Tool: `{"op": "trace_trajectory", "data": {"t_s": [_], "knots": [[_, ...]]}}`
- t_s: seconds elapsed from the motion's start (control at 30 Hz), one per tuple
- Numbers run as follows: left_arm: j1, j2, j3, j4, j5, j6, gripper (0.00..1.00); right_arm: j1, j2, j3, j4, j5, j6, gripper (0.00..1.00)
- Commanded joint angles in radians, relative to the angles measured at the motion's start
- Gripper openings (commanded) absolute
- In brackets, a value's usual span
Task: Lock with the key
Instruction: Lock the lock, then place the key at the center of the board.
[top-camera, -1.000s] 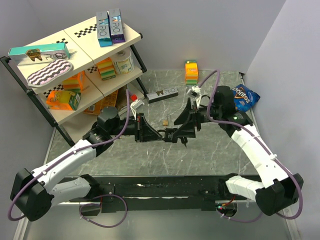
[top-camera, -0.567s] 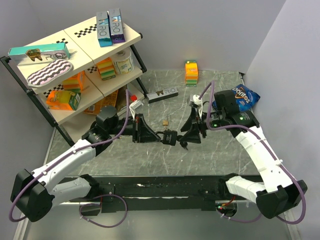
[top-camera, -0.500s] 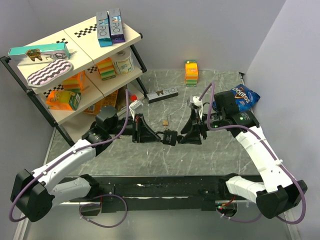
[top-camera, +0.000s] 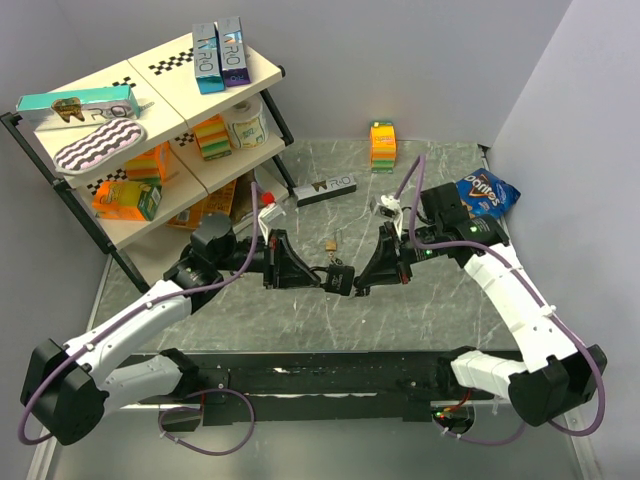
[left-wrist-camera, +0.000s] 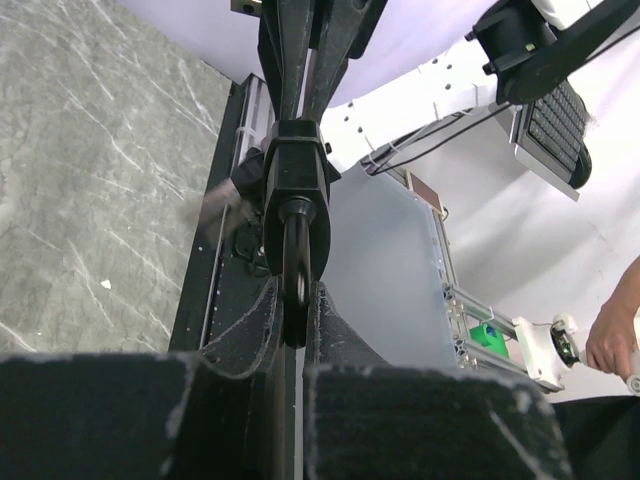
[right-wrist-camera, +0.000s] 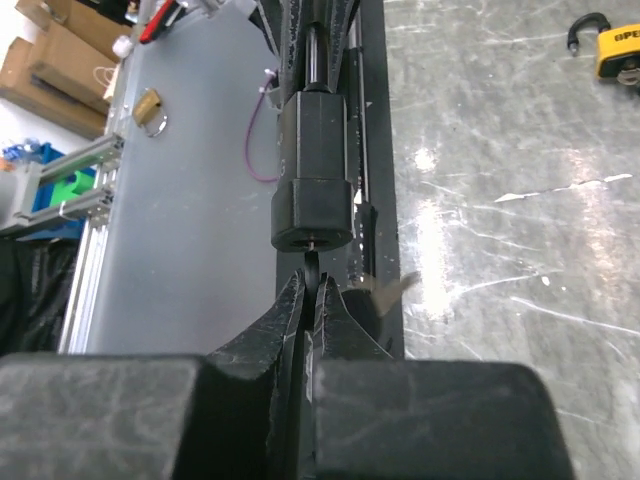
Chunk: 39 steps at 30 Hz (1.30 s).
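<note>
Right pincer (right-wrist-camera: 310, 286) hides key (right-wrist-camera: 313, 263) almost entirely.

Your light is bright and even from overhead, with soft shadows under the arms. White glare streaks the marble table (right-wrist-camera: 470, 300). In both wrist views the near finger pads (left-wrist-camera: 120, 420) are blurred and the black padlock (right-wrist-camera: 312, 170) is sharp.
</note>
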<state>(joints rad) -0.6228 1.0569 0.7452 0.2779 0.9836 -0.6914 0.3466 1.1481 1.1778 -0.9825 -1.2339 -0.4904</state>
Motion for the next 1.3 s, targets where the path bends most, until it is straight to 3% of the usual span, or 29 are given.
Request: {"op": "trace_trajectory", "data": {"t_s": [0.0, 0.2, 0.33, 0.53, 0.7, 0.8, 0.93, 1.27], "knots": [[0.031, -0.044, 0.002, 0.112, 0.029, -0.01, 0.01, -0.014, -0.027, 0.007, -0.057, -0.021, -0.05, 0.0], [0.097, -0.049, 0.031, 0.101, 0.053, 0.003, 0.01, -0.081, -0.013, -0.006, -0.149, -0.032, -0.129, 0.0], [0.158, -0.054, 0.048, 0.103, 0.07, 0.0, 0.01, -0.15, 0.041, -0.007, -0.264, -0.039, -0.273, 0.0], [0.186, -0.058, 0.055, 0.034, 0.066, 0.032, 0.01, -0.352, 0.16, 0.009, -0.433, 0.023, -0.444, 0.0], [0.186, -0.038, 0.074, -0.086, -0.02, 0.105, 0.01, -0.62, 0.231, -0.018, -0.218, 0.267, -0.282, 0.0], [0.184, -0.003, 0.092, -0.144, -0.017, 0.131, 0.01, -0.705, 0.266, -0.046, -0.052, 0.496, -0.212, 0.0], [0.184, 0.02, 0.091, -0.16, -0.022, 0.142, 0.01, -0.791, 0.315, -0.093, 0.069, 0.664, -0.211, 0.0], [0.175, 0.048, 0.06, -0.157, -0.042, 0.161, 0.01, -0.807, 0.427, -0.093, 0.163, 0.714, -0.175, 0.0]]}}
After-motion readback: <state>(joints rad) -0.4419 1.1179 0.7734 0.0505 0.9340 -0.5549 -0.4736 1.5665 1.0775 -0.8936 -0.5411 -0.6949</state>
